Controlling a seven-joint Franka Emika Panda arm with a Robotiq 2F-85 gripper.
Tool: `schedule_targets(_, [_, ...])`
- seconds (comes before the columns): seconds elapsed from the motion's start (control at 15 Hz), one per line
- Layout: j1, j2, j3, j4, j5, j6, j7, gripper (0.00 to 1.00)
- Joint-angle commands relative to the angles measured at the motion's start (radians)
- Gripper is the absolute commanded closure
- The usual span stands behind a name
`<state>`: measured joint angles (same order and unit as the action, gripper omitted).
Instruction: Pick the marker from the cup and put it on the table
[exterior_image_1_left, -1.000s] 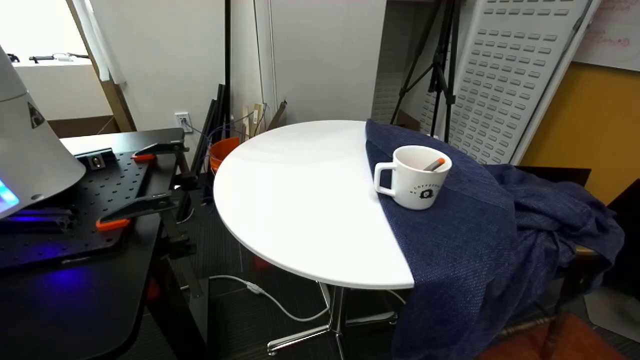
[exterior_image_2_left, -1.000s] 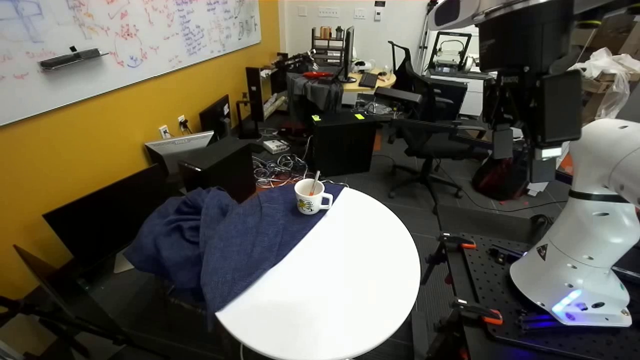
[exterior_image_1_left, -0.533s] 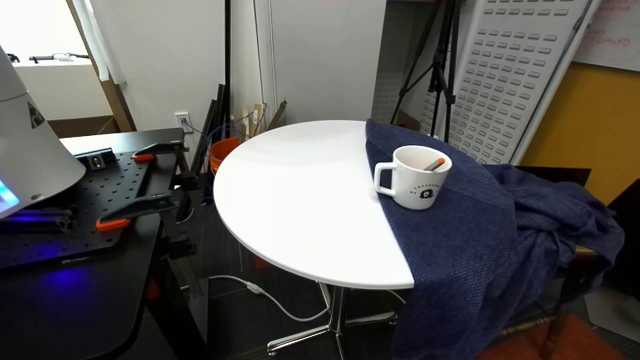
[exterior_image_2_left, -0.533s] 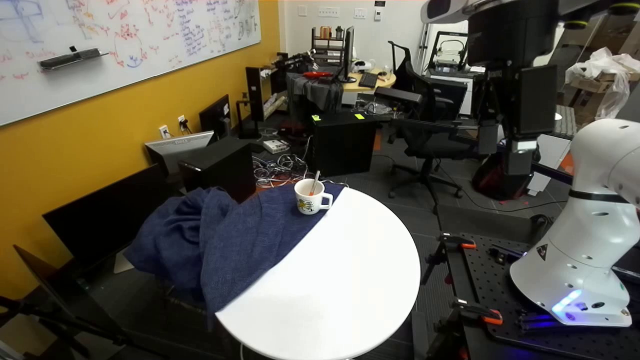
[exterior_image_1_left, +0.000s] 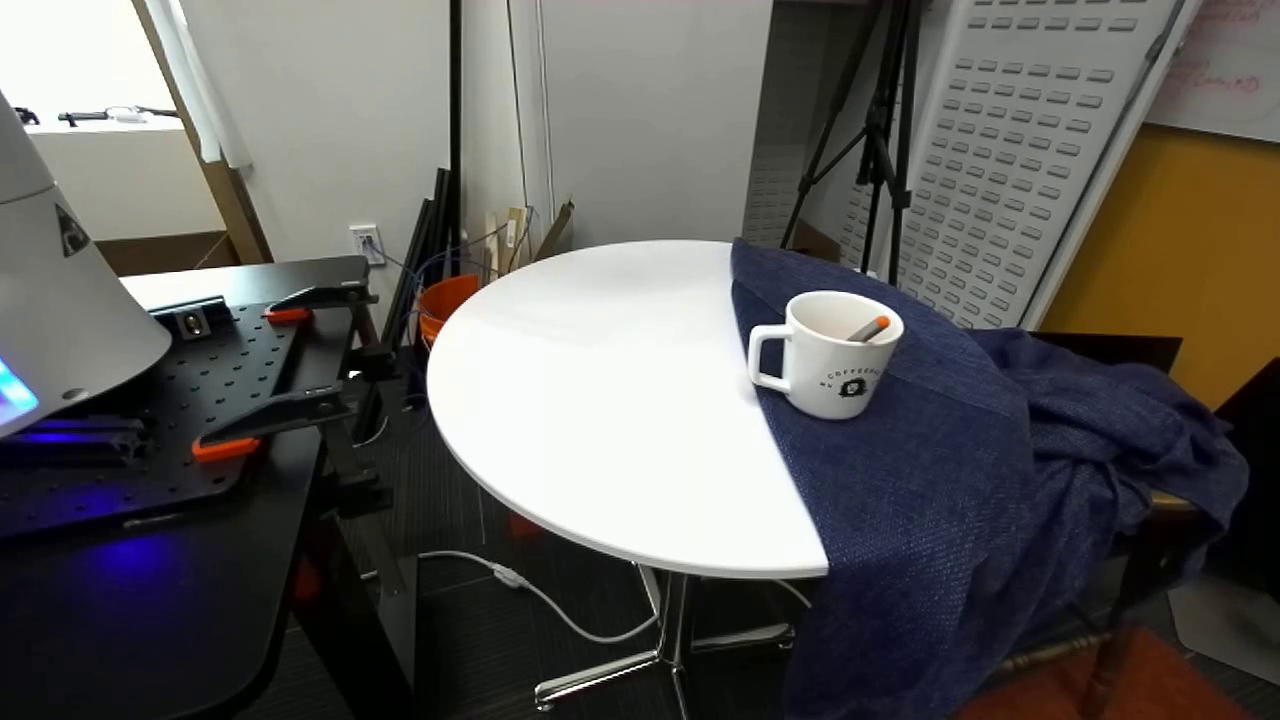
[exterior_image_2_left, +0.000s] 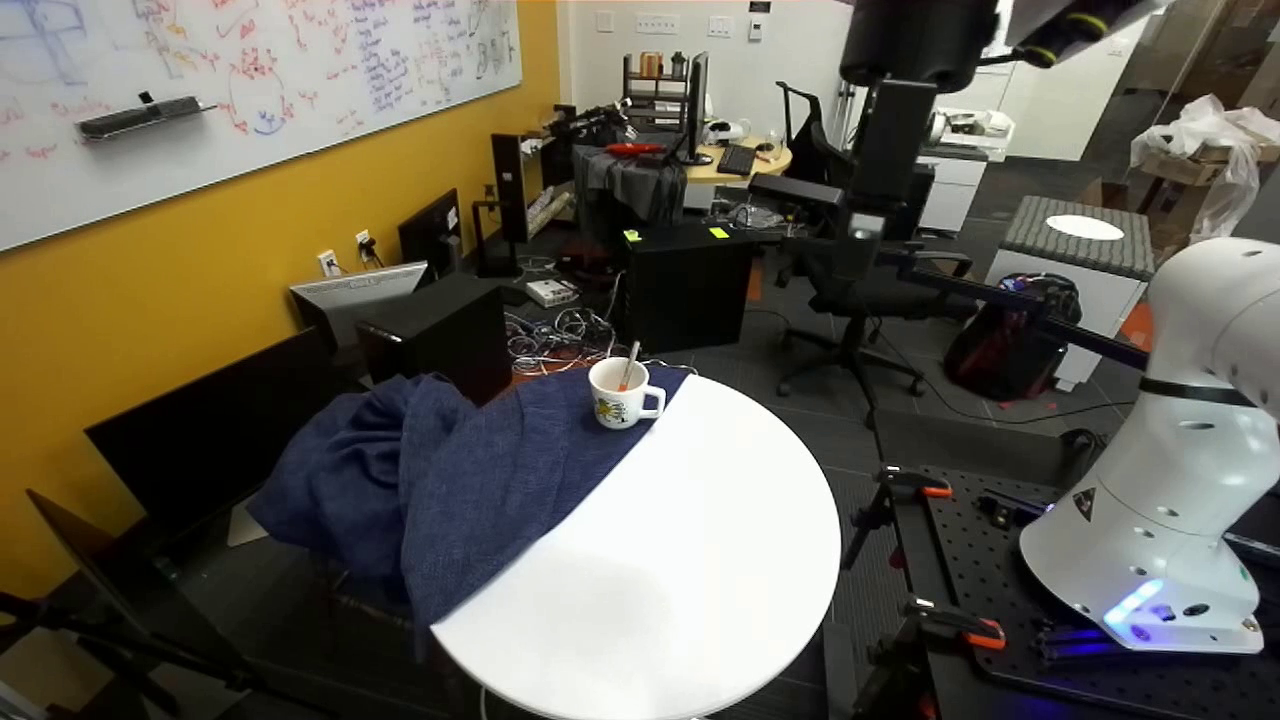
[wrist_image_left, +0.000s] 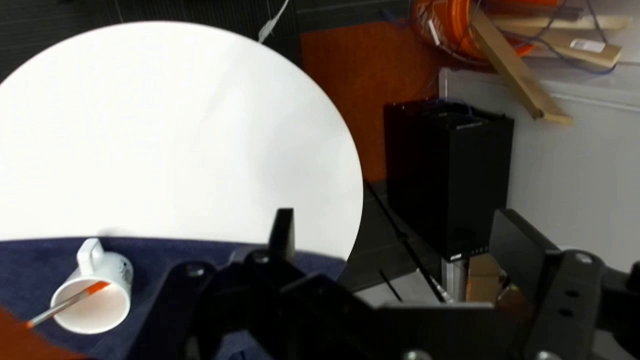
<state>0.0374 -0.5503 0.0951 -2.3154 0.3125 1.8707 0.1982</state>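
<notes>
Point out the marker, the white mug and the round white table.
Marker (wrist_image_left: 70, 302): wrist view, on its grey shaft.
White mug (exterior_image_1_left: 825, 362): an exterior view, on its outer wall.
Round white table (exterior_image_2_left: 690, 520): an exterior view, on its bare top.

One white mug (exterior_image_1_left: 825, 372), one marker (wrist_image_left: 72, 301), one round table (exterior_image_1_left: 620, 400), one blue cloth (exterior_image_1_left: 930, 470), one claw (wrist_image_left: 392, 225), two orange-tipped clamps (exterior_image_1_left: 285, 408)

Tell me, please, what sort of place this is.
Probably a robotics lab, judging by the white jointed robot arm, the black perforated plate beneath it and the large whiteboard covered in multicoloured writing.
</notes>
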Motion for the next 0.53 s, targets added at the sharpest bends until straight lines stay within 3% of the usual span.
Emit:
schedule_targets(0.0, [-0.052,-0.024,0.008,-0.045,-0.061,0.159,0.061,0.0])
schedule_targets(0.47, [-0.183,0.0,0.011,-0.097,-0.223,0.445,0.26,0.0])
